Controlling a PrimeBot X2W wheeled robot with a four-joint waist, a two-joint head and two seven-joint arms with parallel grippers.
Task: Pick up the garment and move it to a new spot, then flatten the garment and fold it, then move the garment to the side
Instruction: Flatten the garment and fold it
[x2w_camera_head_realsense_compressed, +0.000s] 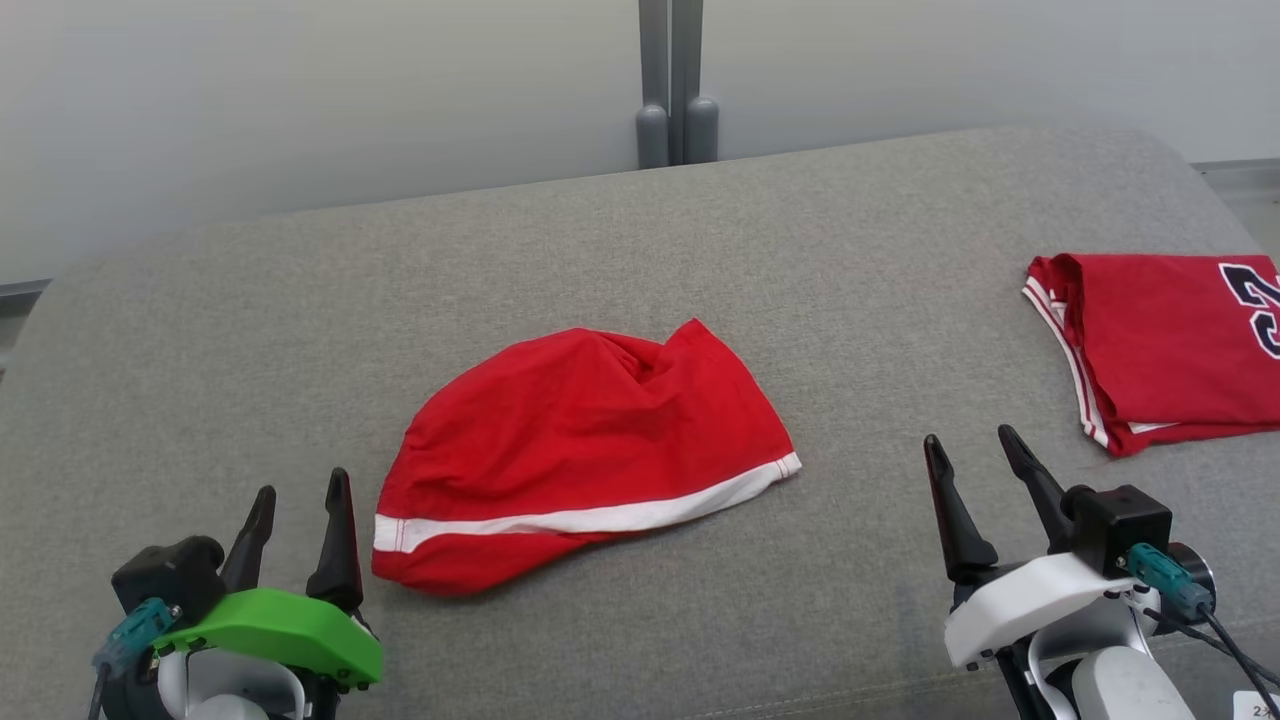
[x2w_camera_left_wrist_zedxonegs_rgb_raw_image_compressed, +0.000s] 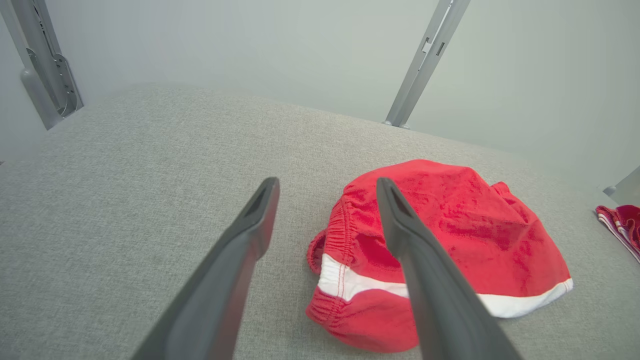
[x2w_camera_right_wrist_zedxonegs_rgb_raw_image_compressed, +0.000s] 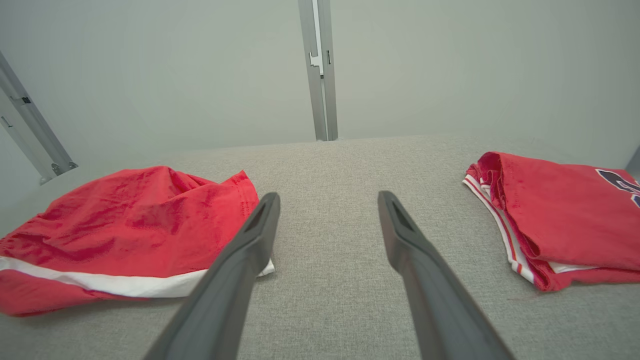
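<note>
even, soft light; sharp frames, faint shadows, wide-angle wrist views.

I see a red garment (x2w_camera_head_realsense_compressed: 580, 440) with one white band, a red jersey (x2w_camera_head_realsense_compressed: 1160, 350) with white-striped trim and a dark numeral, a plain grey cloth surface (x2w_camera_head_realsense_compressed: 700, 250), a green shell on my left gripper (x2w_camera_head_realsense_compressed: 302, 482), and a white one on my right gripper (x2w_camera_head_realsense_compressed: 968, 434).

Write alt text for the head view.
A crumpled red garment with a white stripe lies centred on a grey fabric surface. A folded red jersey sits at the right edge. The left gripper and right gripper sit at the bottom corners, jaws open and empty.
</note>
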